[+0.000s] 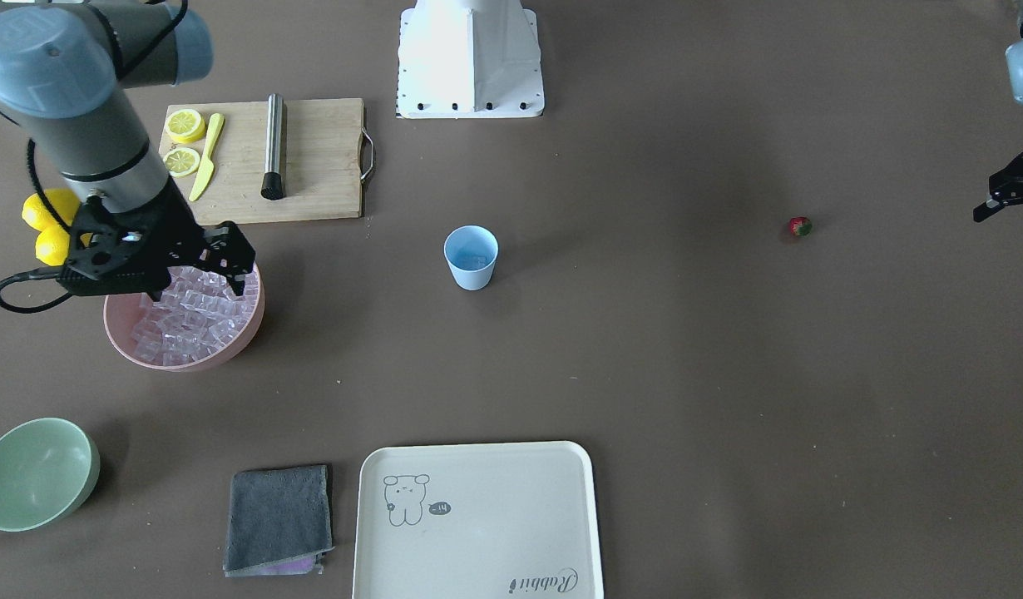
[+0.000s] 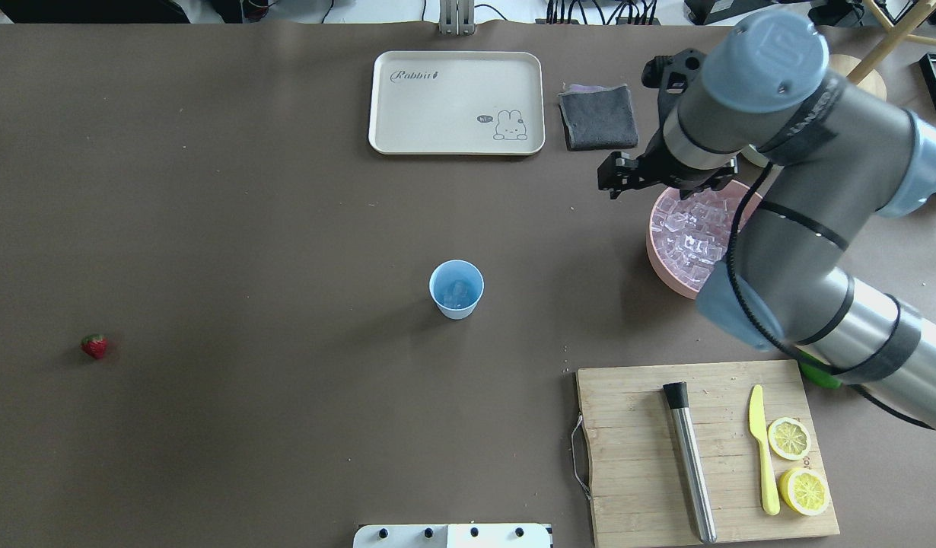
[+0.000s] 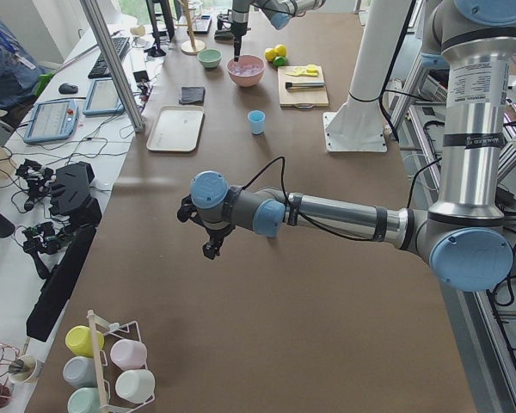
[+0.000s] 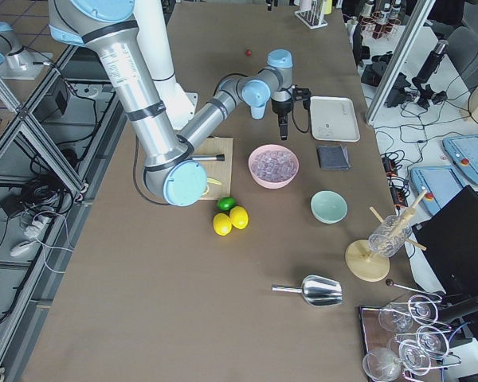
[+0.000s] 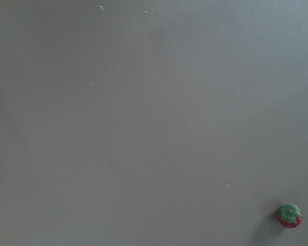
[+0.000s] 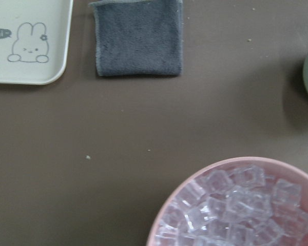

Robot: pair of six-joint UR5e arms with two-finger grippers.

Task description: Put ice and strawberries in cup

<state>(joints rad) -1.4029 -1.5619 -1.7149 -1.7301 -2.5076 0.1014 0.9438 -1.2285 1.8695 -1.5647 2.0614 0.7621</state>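
Right arm: nearest us in the overhead view, reaching over the pink bowl.
Right gripper: hangs above the bowl's rim on the robot's left side; its jaws stand wide apart and hold nothing.
Ice: heaped in the pink bowl.
Cup: upright mid-table, well left of the bowl; we see a clear cube inside.
Strawberry: alone on the table, far left.
Left gripper: hangs near the strawberry; it is wide open.
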